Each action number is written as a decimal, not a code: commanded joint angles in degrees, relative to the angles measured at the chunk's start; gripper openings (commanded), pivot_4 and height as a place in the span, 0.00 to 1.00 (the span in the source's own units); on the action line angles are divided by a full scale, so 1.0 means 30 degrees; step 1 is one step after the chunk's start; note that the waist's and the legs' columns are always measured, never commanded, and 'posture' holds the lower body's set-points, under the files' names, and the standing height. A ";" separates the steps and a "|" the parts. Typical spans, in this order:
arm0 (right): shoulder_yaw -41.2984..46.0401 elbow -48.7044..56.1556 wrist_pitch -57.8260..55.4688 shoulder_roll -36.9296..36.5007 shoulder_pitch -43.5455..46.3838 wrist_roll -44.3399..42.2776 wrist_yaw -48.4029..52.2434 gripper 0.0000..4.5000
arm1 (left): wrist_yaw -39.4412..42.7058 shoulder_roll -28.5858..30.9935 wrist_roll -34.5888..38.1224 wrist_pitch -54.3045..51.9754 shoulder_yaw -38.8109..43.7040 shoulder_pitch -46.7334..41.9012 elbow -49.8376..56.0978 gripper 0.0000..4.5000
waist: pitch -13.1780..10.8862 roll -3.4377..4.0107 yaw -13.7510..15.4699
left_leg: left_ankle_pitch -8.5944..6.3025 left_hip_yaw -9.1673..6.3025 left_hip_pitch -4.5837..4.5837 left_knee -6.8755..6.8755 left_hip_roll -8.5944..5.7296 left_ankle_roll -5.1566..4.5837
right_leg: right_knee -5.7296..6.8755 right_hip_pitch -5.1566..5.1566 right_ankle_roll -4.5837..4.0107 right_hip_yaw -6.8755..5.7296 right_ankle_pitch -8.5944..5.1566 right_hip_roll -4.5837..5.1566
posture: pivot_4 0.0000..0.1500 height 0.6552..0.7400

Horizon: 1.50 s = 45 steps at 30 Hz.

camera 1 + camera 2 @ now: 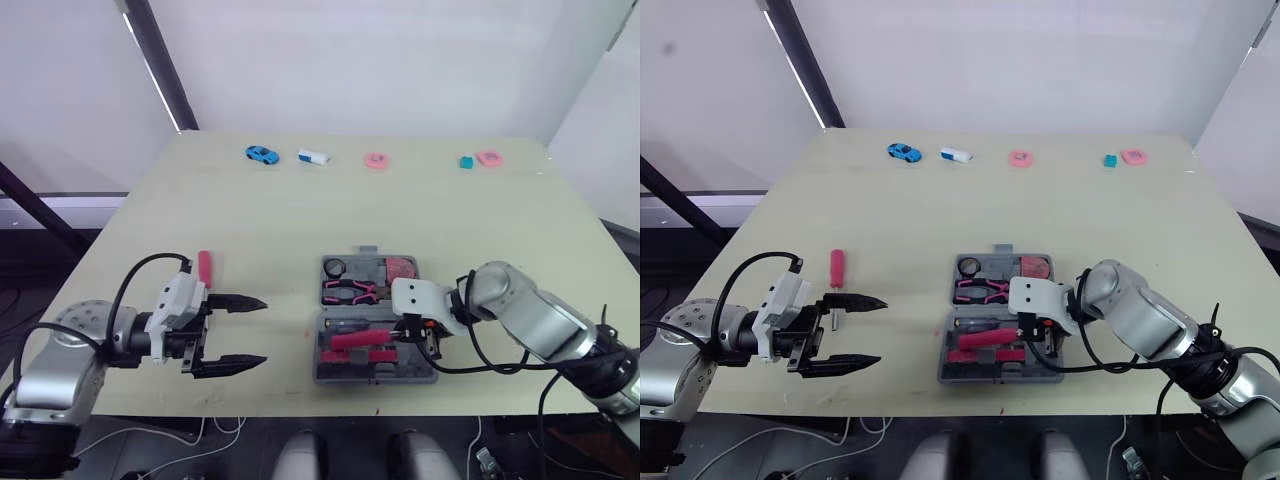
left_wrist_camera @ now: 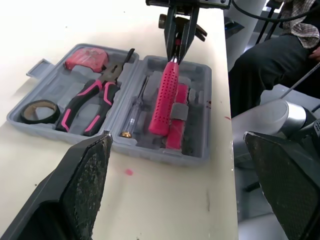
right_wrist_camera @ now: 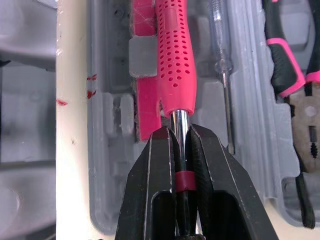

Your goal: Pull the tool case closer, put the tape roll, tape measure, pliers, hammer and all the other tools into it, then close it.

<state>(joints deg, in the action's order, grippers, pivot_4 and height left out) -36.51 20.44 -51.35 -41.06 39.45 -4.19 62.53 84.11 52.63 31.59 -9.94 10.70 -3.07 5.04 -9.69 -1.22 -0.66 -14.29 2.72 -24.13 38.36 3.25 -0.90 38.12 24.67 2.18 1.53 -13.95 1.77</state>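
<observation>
1. Near the table's [image 1: 300,210] front edge sits the case [image 1: 372,379], open and flat. The hammer [image 3: 175,60] lies along its near half, pink handle over the moulded slots.
2. My right gripper [image 3: 179,132] is clenched on the hammer's bare steel shaft, just beyond the handle.
3. I judge the step in hand to be seating the hammer. I cannot tell whether it is fully down in its recess.
4. The far half holds the tape roll [image 1: 334,267], pliers [image 1: 350,291] and tape measure [image 1: 400,268]. A slim tester [image 2: 134,112] lies beside the hammer.
5. My left gripper [image 1: 264,331] hovers left of the case, fingers spread wide and holding nothing.
6. A pink-handled screwdriver [image 1: 204,266] lies loose on the table just beyond it.
7. Next I should press the hammer level, let go and lift clear without dragging it. Then the left gripper can take the screwdriver before I close the lid.
</observation>
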 commanded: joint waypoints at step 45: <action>0.3236 -0.2959 0.7156 0.3467 -0.3115 -0.0879 -0.1672 0.01 | 0.0105 -0.0364 -0.0303 0.0762 -0.0413 -0.0616 -0.0263 1.00 | 0.0010 -0.0017 -0.0039 | 0.0002 0.0003 0.0045 0.0020 -0.0002 0.0000 | 0.0114 -0.0004 -0.0005 0.0018 -0.0003 -0.0014 | 1.00 1.00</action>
<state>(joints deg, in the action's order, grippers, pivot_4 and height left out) -28.65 11.42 -32.20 -31.21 29.94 -6.69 57.84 84.61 51.58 30.49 -8.26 8.88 -4.33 3.33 -9.66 -1.28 -0.77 -14.28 2.73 -24.00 38.42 3.25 -0.90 38.47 24.66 2.17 1.59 -13.96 1.72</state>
